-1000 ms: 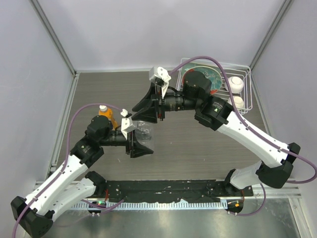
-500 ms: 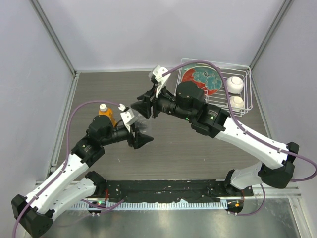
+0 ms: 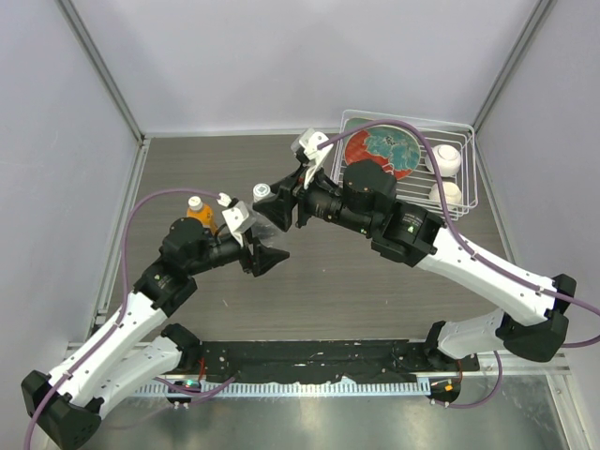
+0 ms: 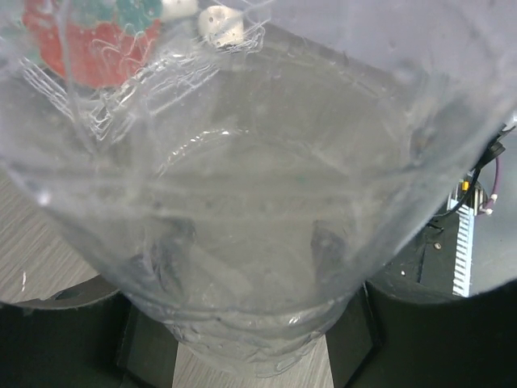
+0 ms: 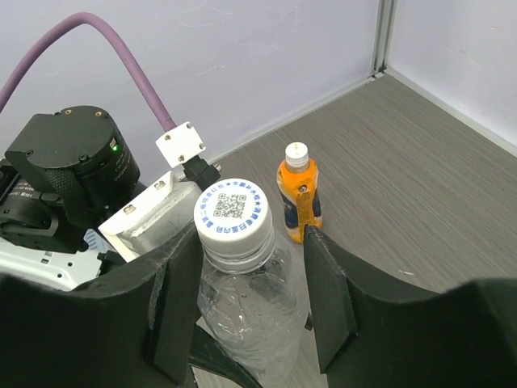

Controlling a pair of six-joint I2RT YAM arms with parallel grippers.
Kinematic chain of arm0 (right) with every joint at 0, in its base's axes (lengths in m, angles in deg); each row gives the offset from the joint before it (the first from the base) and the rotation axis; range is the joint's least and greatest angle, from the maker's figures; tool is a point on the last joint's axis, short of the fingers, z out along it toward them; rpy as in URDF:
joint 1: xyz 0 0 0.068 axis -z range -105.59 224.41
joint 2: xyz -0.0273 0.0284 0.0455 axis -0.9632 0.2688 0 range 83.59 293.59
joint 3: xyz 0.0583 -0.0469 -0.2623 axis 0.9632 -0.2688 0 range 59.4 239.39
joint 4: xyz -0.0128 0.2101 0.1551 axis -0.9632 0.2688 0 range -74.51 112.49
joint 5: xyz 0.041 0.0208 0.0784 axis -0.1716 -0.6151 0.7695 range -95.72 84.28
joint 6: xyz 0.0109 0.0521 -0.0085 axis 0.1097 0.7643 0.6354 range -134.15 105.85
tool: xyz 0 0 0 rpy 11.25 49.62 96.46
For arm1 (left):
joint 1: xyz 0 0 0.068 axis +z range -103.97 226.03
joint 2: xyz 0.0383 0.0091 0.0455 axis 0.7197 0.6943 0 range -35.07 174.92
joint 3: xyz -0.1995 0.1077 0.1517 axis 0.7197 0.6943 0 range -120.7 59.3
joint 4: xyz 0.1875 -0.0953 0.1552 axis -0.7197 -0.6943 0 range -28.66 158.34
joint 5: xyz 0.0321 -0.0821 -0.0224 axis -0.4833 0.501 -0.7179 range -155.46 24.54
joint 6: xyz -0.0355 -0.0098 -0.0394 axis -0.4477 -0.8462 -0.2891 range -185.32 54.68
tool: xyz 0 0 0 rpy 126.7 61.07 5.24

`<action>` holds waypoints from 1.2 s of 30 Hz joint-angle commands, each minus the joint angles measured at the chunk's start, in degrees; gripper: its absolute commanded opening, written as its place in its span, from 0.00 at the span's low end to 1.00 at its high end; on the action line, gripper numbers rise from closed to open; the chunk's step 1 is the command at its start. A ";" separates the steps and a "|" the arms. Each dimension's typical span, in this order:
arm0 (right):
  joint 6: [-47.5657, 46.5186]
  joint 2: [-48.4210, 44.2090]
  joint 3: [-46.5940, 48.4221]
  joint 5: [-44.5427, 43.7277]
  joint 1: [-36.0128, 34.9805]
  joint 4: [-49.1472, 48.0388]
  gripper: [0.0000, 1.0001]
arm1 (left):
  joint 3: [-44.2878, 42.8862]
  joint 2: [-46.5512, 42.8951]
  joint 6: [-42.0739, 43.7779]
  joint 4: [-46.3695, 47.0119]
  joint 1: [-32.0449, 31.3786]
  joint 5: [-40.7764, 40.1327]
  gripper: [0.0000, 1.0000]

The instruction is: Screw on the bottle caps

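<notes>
The clear bottle (image 5: 257, 317) carries a white cap (image 5: 233, 212) printed with a blue code. My left gripper (image 3: 262, 255) is shut on the bottle's lower body, which fills the left wrist view (image 4: 258, 202). My right gripper (image 5: 249, 295) is open, with one finger on each side of the bottle's neck and shoulder. The left finger is close to the cap and the right finger stands apart. From above, the cap (image 3: 263, 191) shows just left of the right gripper (image 3: 278, 212). The orange bottle (image 3: 202, 216) stands upright on the table behind, with its cream cap (image 5: 296, 151) on top.
A white wire basket (image 3: 469, 178) at the back right holds a red-and-teal plate (image 3: 380, 150) and two white balls (image 3: 445, 159). Grey walls close in the wood-grain table (image 3: 328, 281). A black rail (image 3: 309, 361) runs along the near edge.
My left gripper has tilted the clear bottle back toward the right gripper. The right arm has drawn back to the right, and the cap now shows beside its fingers.
</notes>
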 commanded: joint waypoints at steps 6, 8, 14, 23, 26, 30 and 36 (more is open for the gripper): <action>-2.54 1.27 4.04 0.59 0.09 0.87 0.58 | 1.29 -2.24 0.94 1.20 0.31 5.26 0.00; -2.71 1.79 4.48 0.59 0.00 0.78 0.58 | 1.65 -2.42 1.21 0.33 0.31 5.53 0.00; -3.16 3.29 4.57 2.79 0.00 0.52 0.32 | 1.82 -2.51 2.00 -0.73 0.31 6.15 0.01; -5.96 1.79 -1.22 -1.67 0.09 -3.18 0.11 | -1.68 -4.26 5.42 -7.22 0.31 5.36 0.79; -7.55 1.71 -2.89 -4.93 0.18 -3.44 0.09 | -5.80 -5.14 5.95 -12.85 0.31 0.63 1.00; -8.86 1.44 -4.92 -8.62 0.09 -5.37 0.09 | -9.51 -7.33 6.58 -17.51 0.31 -10.85 1.00; -11.76 0.92 -11.68 -10.57 0.09 -14.40 0.10 | -11.88 -16.30 8.76 -19.71 0.31 -20.12 1.00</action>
